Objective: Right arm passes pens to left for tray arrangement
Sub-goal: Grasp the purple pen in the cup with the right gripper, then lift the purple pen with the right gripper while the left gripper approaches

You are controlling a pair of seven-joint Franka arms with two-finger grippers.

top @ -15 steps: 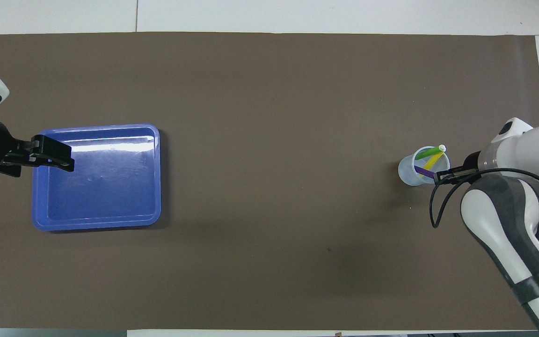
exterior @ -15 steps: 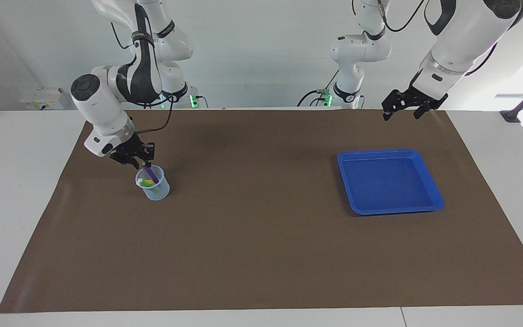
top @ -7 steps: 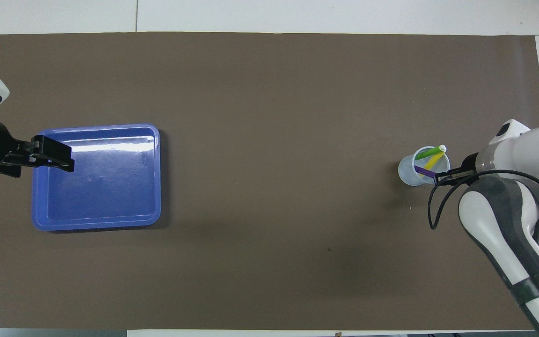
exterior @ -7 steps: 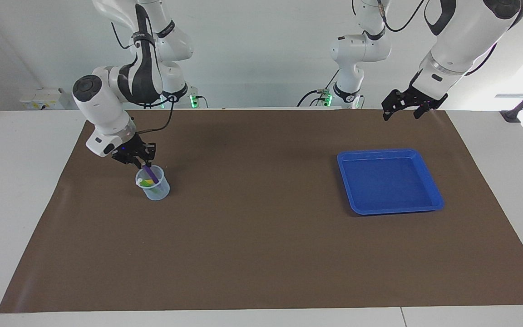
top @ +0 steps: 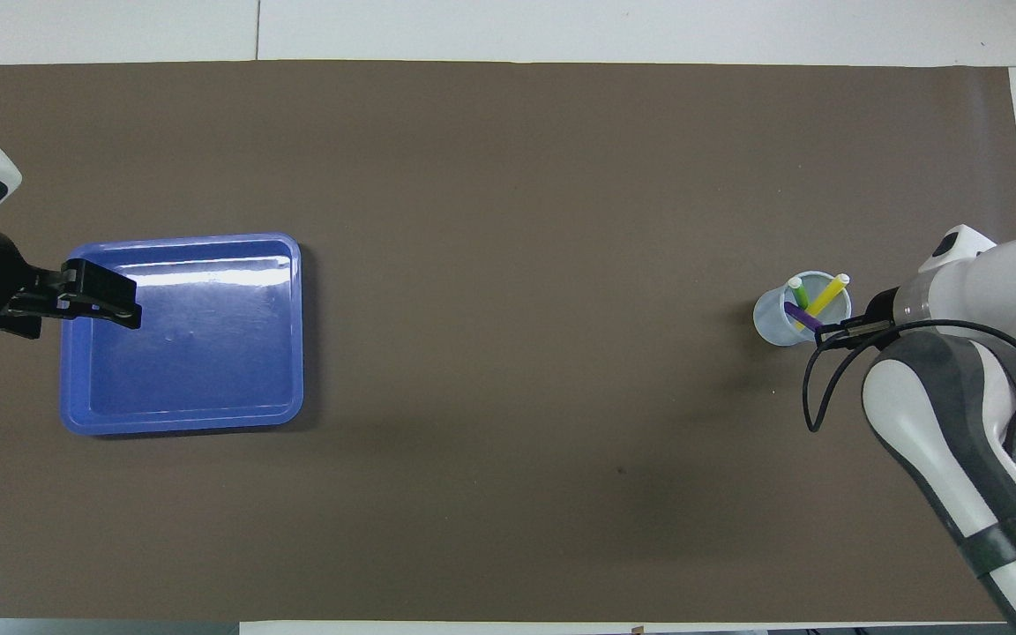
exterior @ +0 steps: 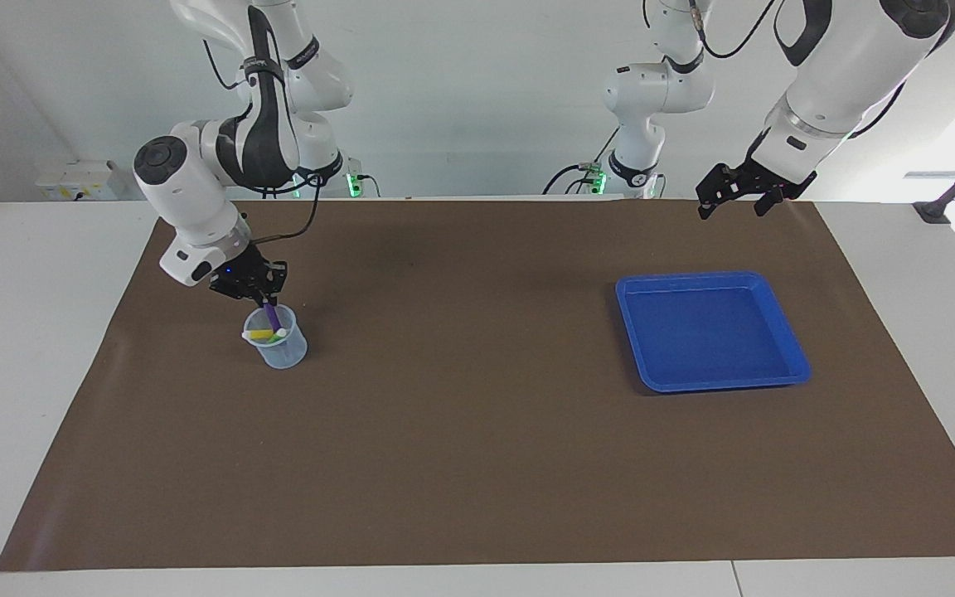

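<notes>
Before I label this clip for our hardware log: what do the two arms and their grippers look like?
Both are bulky white arms with dark grey or black panels and silver wrist rings. The right arm has a round dark joint cap and a looping black cable; its black right gripper shows a small blue light. The left gripper is black too.

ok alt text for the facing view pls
The right hand is shut on a purple pen standing in a small clear cup with a yellow pen. The left hand waits open in the air near an empty blue tray.
</notes>
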